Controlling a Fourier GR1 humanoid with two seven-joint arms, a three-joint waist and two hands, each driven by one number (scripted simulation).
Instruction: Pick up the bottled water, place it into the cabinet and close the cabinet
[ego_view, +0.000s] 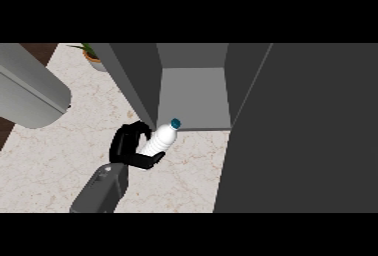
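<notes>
Bottled water is located left of centre in the frame, held clear of the table and just in front of the lower left corner of the cabinet opening. The left hand is closed around the bottle body: fingers curl round it from the left and the thumb crosses beneath, leaving the upper portion and the teal cap exposed. The bottle is tilted, cap pointing toward the upper right, that is, toward the cabinet interior. This attitude appears intended to lead the bottle in over the shelf edge, top first. The grasp sits low on the body, probably so that the hand stays outside the opening while the bottle enters. The cabinet door stands open and fills the right side of the frame, which leaves the grey shelf floor accessible. Placement and door closure are not yet done. Care is advised at the cabinet's left side panel, which lies close to the bottle. Count: one bottle, one cabinet, one open door, one hand with its grey forearm entering from the lower edge, and one potted plant at the upper left. A large grey rounded body also occupies the upper left; its identity cannot be determined, and no right hand is visible.
</notes>
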